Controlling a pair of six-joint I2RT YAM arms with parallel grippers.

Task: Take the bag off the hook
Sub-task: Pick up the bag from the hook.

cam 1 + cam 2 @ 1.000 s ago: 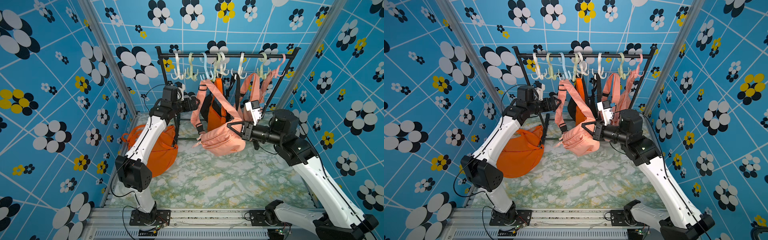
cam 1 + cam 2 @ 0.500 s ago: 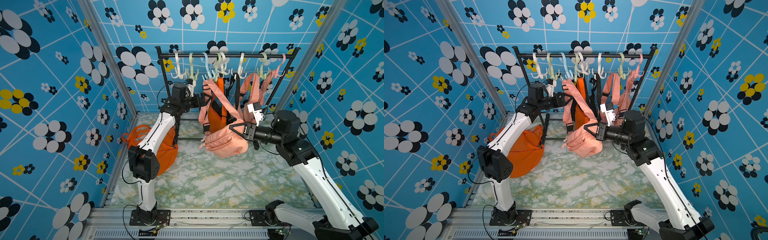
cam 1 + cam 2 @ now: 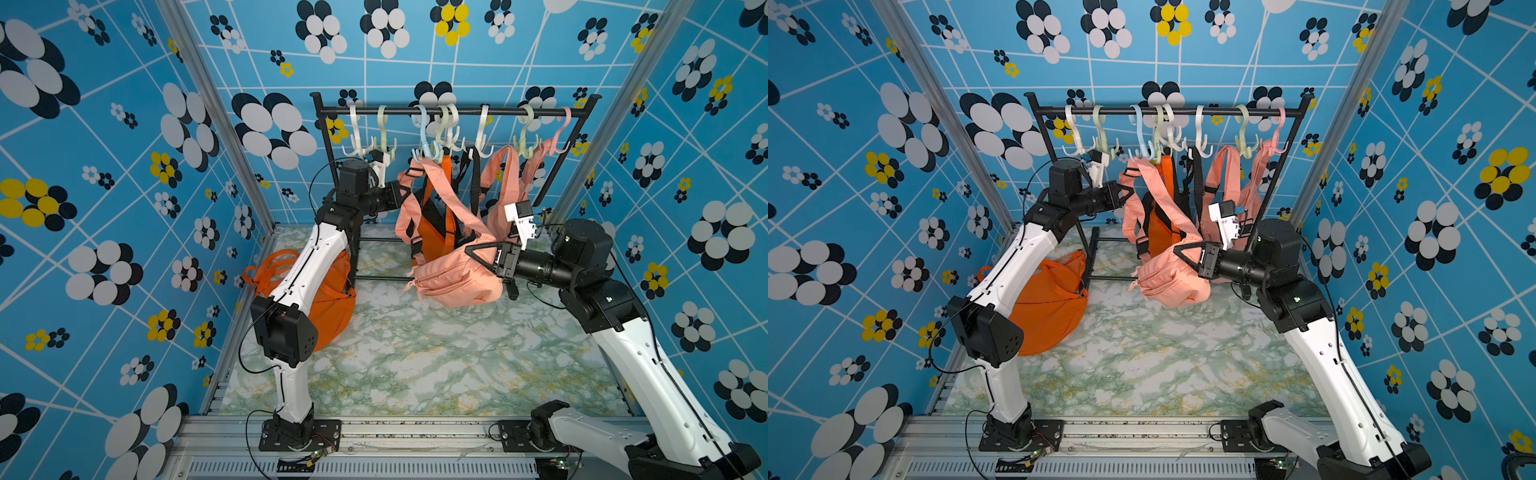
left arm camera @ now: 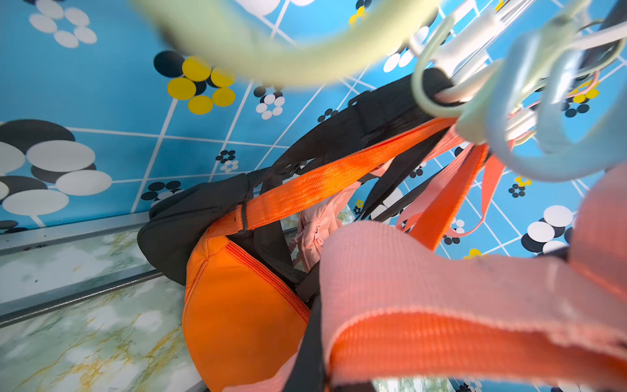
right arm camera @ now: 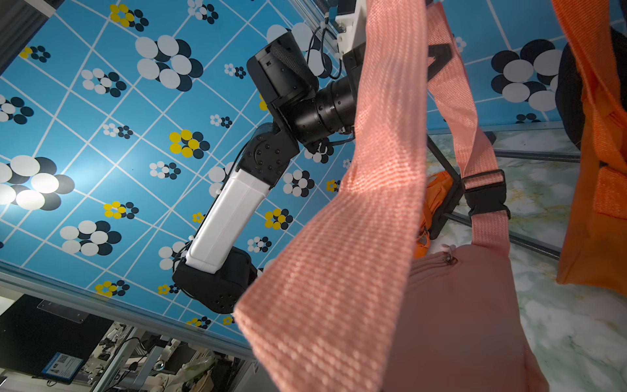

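In both top views, a pink bag (image 3: 453,276) hangs by its strap (image 3: 404,220) from a pale blue hook (image 3: 424,139) on the rack (image 3: 457,111), at twelve o'clock of the marbled desk (image 3: 415,365). The left end effector (image 3: 400,192) is pinched tight on the strap. The right end effector (image 3: 471,251) is clamped on the bag's top.

Left wrist view: the strap (image 4: 441,271) fills the foreground beside an orange bag (image 4: 244,315).

Right wrist view: the strap (image 5: 356,237) and the pink bag (image 5: 458,322) are close up.

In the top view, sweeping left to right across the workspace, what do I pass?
Loose orange bag → left gripper → pink bag → right arm. The right gripper overlaps the pink bag, so it is left out.
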